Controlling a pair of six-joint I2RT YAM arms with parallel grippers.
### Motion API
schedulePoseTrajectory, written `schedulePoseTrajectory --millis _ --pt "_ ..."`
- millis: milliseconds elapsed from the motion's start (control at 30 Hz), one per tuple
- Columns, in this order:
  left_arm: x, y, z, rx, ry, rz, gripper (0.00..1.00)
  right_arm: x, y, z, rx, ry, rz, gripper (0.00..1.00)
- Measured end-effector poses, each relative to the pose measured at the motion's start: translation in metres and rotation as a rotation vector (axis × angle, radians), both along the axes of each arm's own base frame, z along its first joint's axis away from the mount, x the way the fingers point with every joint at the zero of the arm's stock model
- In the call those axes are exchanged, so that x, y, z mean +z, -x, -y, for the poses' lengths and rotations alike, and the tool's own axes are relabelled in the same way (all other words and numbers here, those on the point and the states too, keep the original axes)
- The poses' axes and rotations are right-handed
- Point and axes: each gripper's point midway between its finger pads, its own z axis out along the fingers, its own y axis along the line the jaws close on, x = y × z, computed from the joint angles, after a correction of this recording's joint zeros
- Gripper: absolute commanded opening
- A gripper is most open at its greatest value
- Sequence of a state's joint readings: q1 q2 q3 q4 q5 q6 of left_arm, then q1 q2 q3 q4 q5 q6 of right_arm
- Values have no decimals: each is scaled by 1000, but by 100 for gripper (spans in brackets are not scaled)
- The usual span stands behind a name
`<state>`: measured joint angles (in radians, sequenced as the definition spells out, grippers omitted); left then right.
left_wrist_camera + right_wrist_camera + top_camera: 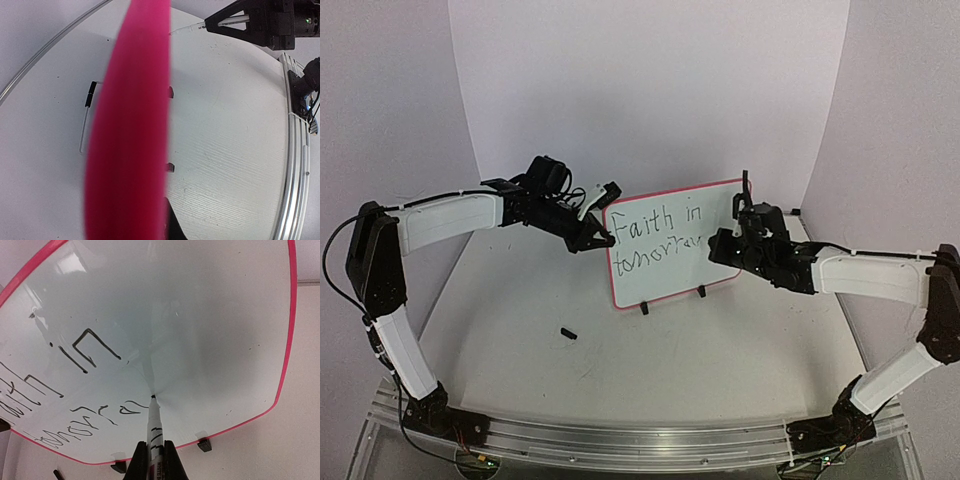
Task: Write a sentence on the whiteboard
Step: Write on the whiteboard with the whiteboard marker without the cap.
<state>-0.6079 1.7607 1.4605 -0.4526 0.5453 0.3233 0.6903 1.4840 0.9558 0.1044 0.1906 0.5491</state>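
- White table, faint wood grain; aluminium rail along its near edge.
- Curved white backdrop sheet rises behind the far edge.
- Left wall and right wall pale lilac.
- Light even, shadows soft.
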Motion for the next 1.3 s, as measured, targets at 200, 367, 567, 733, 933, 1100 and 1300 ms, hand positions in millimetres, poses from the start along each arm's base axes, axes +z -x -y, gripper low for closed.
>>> schedulePoseTrajectory --millis 200,367,567,733,933,1100,1300 --pt "0 0 0 0 0 0 0 11 0 1 -2 -19 25 0" --pt "0 0 0 0 0 0 0 11 0 1 -4 -21 27 0" --pt "0 0 0 0 0 0 0 3 -2 1 -20 -23 5 0" --pt "0 0 0 0 0 0 0 -11 -3 3 -41 -10 -30 0" --pt "0 0 0 0 1 0 0 -21 -3 5 -55 5 -52 0" --pt "0 0 0 0 0 0 0 -20 -3 7 -65 12 -48 0" --pt "0 0 0 0 1 0 0 -20 -4 10 -77 31 -39 0"
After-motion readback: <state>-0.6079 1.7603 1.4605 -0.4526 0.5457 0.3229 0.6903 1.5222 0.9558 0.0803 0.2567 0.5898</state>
